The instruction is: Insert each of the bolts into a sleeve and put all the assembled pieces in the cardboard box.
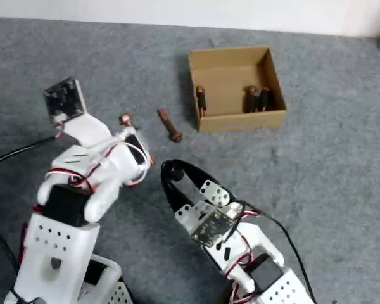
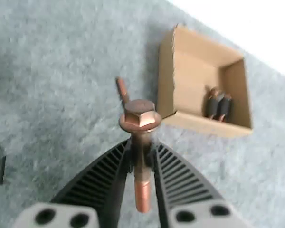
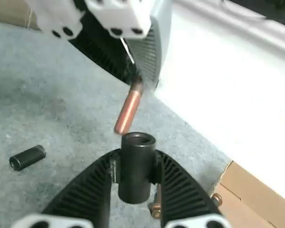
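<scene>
I am looking down on a grey, carpet-like bench [image 1: 329, 183] with both arms near its front edge.

The left gripper [image 2: 142, 149] has its black ribbed fingers closed tight on the shank of a copper-coloured bolt [image 2: 140, 118]. The hexagonal head stands clear beyond the fingertips, and the threaded end sticks out behind them.

The right gripper [image 3: 137, 164] sits a little nearer the front edge. Its fingers are closed around a black sleeve [image 3: 136, 164], which it holds upright with the open bore facing up.

From the right wrist, the threaded tip of the held bolt hangs tilted just above and beside the sleeve's mouth. The two are close but not touching, and the bolt is not yet inside.

A cardboard box [image 1: 240, 120] with no lid stands toward the far edge of the bench, a little right of centre. Inside it lie three assembled pieces [image 1: 256, 99], each a dark sleeve with a copper bolt head showing. Two lie side by side against the right wall and one lies against the left wall.

A second bolt [image 1: 169, 125] lies loose on the bench near its middle, just off the box's near-left corner. It is angled, with its head toward the front edge.

A spare sleeve [image 3: 27, 157] lies on its side on the bench, apart from both grippers. I cannot tell which edge it is nearest.
</scene>
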